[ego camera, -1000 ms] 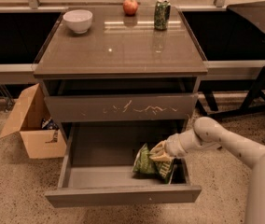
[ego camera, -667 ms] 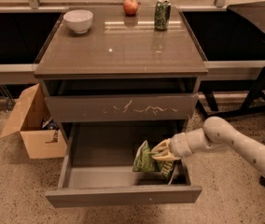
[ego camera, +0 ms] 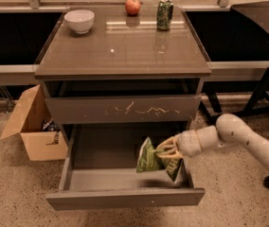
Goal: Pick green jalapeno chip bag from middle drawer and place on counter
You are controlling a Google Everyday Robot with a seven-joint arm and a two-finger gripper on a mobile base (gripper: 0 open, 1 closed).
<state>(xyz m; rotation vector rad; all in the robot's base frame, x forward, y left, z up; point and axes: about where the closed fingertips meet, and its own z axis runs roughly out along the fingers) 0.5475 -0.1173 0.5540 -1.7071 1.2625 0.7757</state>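
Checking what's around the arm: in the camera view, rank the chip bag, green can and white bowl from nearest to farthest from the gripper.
1. chip bag, held in the gripper over the open drawer.
2. green can, back right of the counter.
3. white bowl, back left.

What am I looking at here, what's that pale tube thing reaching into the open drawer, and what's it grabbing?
That pale tube is a robot arm, coming in from the picture's right. At its tip is the gripper, a two-finger claw, shut on the green jalapeno chip bag and holding it inside the open drawer. The single camera looks down at the cabinet's front. On the counter stand a white bowl, an apple and a green can. A cardboard box sits on the floor beside the cabinet.
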